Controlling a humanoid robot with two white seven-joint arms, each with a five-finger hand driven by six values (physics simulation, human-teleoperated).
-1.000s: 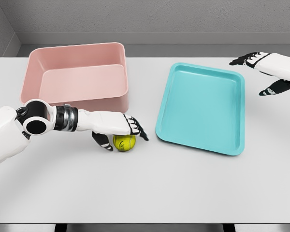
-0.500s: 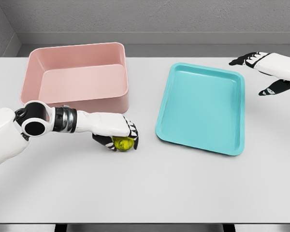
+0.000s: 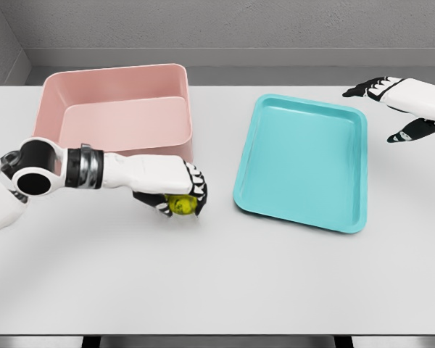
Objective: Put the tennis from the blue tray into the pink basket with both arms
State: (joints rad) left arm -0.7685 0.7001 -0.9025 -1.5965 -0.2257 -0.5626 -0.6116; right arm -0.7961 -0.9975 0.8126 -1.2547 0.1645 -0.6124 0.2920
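Left hand (image 3: 175, 190) curls tight around the tennis ball (image 3: 180, 206), gripped for transfer beside the pink basket (image 3: 114, 80); right hand (image 3: 402, 101) hovers open-fingered

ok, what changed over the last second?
The left hand closed its fingers around the tennis ball, now gripped, and drew it slightly up toward the pink basket; the forearm shifted left. The right hand stayed open beyond the blue tray, which is empty; basket and tray unmoved.
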